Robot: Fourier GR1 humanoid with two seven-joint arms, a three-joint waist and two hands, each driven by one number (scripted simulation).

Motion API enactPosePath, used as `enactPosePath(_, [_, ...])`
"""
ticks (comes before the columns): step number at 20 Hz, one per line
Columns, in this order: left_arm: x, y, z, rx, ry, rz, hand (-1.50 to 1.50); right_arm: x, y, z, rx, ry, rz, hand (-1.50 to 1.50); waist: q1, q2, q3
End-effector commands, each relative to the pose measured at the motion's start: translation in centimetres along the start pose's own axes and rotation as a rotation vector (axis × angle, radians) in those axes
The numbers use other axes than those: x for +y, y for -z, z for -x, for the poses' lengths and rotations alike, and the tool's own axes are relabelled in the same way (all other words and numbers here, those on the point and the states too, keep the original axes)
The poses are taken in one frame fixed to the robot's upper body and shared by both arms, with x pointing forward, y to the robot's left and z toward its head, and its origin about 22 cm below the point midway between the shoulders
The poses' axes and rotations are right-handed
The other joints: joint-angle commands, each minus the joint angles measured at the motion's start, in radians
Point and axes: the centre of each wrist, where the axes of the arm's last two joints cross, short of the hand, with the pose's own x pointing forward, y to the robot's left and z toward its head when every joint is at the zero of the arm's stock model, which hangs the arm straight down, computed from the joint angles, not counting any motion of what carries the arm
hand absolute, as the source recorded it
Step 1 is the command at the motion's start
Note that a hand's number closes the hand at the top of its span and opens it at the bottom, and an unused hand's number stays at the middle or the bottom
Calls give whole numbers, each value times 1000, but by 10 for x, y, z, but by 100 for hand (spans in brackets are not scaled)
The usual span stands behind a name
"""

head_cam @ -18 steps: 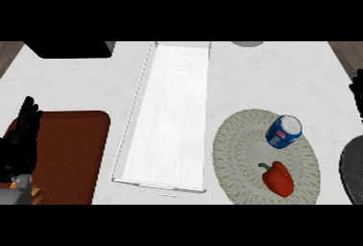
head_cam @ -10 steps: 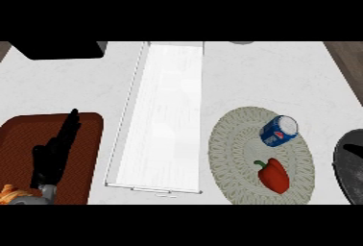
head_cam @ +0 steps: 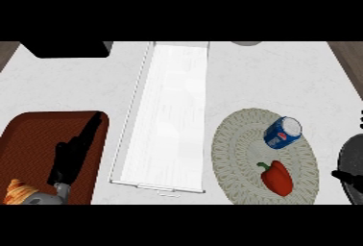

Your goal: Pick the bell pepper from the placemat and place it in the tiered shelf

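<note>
The red bell pepper (head_cam: 278, 177) lies on the near right part of the round woven placemat (head_cam: 237, 144). A blue can (head_cam: 282, 133) stands upright just behind the pepper. The long white tiered shelf (head_cam: 170, 120) runs front to back in the middle of the counter, left of the placemat. My left hand (head_cam: 73, 154) is over the brown tray (head_cam: 32, 139), fingers straight and pointing away, far from the pepper. Only a dark sliver of my right hand (head_cam: 352, 168) shows at the right edge, right of the placemat and apart from the pepper.
A croissant (head_cam: 18, 192) sits at the brown tray's near left corner. A black block (head_cam: 67, 48) stands at the back left, and a grey round thing (head_cam: 246, 43) peeks in at the back edge. Bare white counter lies behind the placemat.
My left hand has come in from the left edge and now lies stretched over the brown tray. The right hand has stayed at the right edge.
</note>
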Motion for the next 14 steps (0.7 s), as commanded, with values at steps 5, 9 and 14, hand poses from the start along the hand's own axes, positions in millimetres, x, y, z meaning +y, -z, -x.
enactPosePath(5, [-11, -2, 10, 43, -2, 24, 0, 18, -13, -70, 16, -124, -310, -150, 6, 1, -6])
enactPosePath(9, [-10, 0, 6, 26, -19, 29, 0, 16, -20, -94, 121, -446, -370, -150, 9, 2, -8])
enactPosePath(14, [-26, 1, -1, 9, 3, 61, 0, 24, -18, -128, 176, -865, -247, -150, 35, 6, -9])
